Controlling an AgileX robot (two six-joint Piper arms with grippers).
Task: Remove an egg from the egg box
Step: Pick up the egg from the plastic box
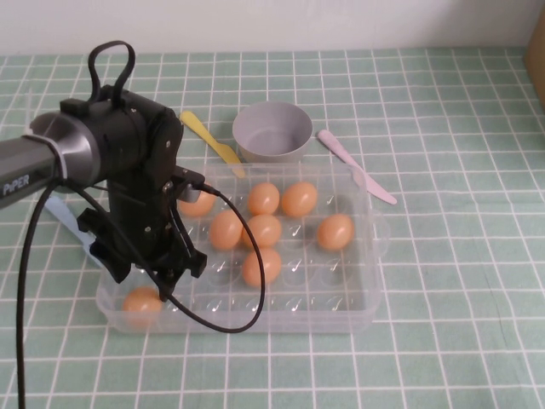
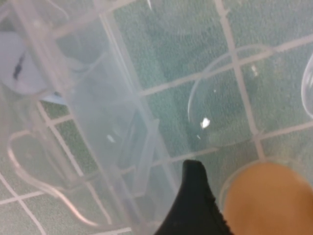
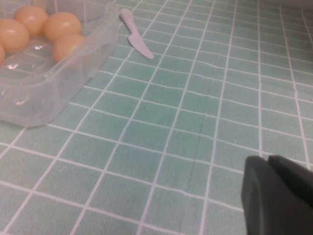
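Observation:
The clear plastic egg box (image 1: 358,317) lies mid-table. One orange-tan egg (image 1: 140,300) sits in its front left corner dimple. My left gripper (image 1: 143,277) reaches down into that corner and straddles this egg. In the left wrist view one black finger (image 2: 195,205) lies against the side of the egg (image 2: 269,200), and the other finger is hidden. Several more eggs (image 1: 264,230) rest in the middle of the box. My right gripper (image 3: 268,159) is shut and empty, well above the tiles off to the right of the egg box (image 3: 58,93).
A grey round bowl (image 1: 272,132) stands just behind the box. A yellow plastic knife (image 1: 209,141) lies to the bowl's left and a pink one (image 1: 353,166) to its right. A pale blue utensil (image 1: 64,217) lies left of the box, under my left arm.

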